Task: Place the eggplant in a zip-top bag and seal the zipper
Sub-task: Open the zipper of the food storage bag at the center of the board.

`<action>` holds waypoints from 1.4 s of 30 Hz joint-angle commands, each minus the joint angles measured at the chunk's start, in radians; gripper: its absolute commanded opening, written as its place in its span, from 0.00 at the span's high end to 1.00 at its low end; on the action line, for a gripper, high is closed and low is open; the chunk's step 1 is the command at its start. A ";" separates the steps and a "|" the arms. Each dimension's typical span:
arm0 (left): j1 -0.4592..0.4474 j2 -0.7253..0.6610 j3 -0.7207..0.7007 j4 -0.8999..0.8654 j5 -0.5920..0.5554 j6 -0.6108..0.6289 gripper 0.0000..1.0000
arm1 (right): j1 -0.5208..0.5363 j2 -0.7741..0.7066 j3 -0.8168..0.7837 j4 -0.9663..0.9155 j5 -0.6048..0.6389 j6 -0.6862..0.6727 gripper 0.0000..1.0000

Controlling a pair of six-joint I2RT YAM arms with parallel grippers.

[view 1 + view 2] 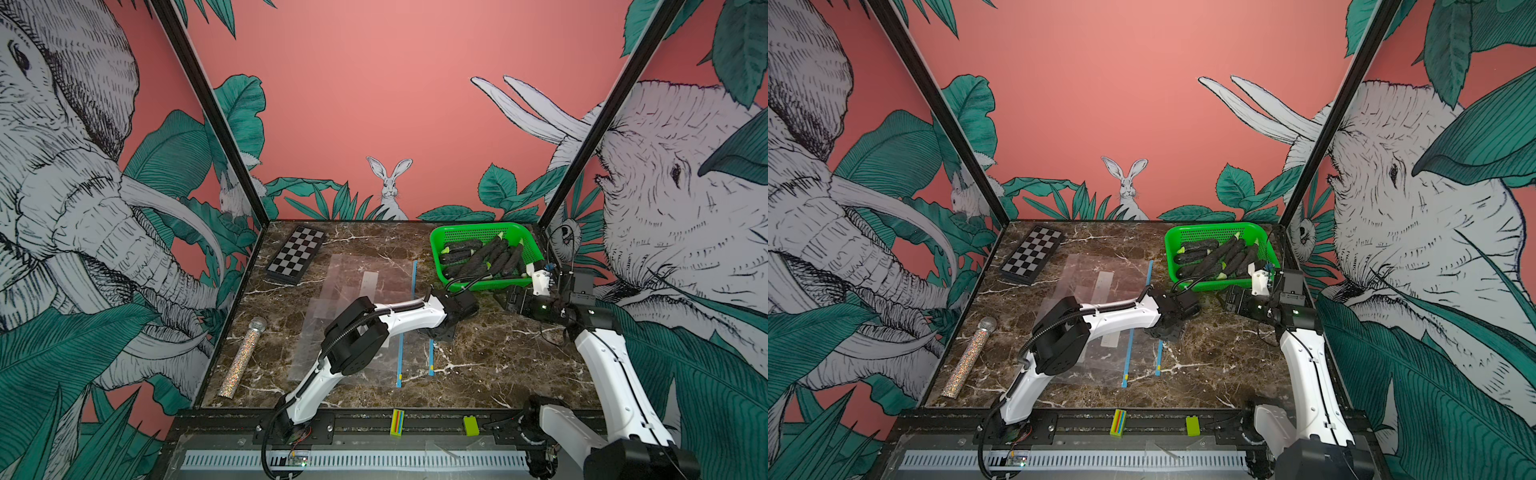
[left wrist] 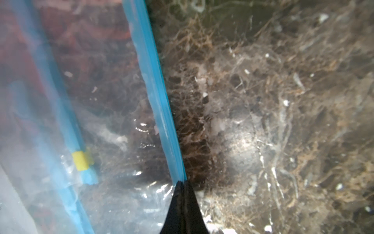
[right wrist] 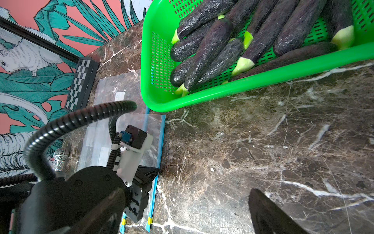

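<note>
Several dark purple eggplants [image 1: 482,257] [image 1: 1217,257] [image 3: 212,46] with pale green caps lie in a green basket [image 1: 478,227] [image 3: 263,81] at the back right. Clear zip-top bags lie flat mid-table. My left gripper [image 1: 440,332] [image 1: 1165,332] [image 2: 183,182] is shut on the blue zipper strip [image 2: 159,101] [image 1: 431,359] [image 3: 160,145] of the rightmost bag, at its edge. The right gripper [image 1: 505,301] [image 1: 1227,297] [image 3: 182,218] hovers open over bare marble just in front of the basket, with nothing between its fingers.
A second bag's blue zipper [image 1: 400,361] with a yellow tab [image 2: 81,162] lies just left of the held one. A folded chessboard [image 1: 296,253] sits at the back left and a glitter microphone [image 1: 245,355] at the left. Small coloured blocks [image 1: 471,426] rest on the front rail.
</note>
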 commanded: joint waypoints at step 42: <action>0.013 -0.409 -0.122 -0.012 -0.071 0.008 1.00 | 0.590 0.371 -0.105 0.666 -0.012 0.378 0.43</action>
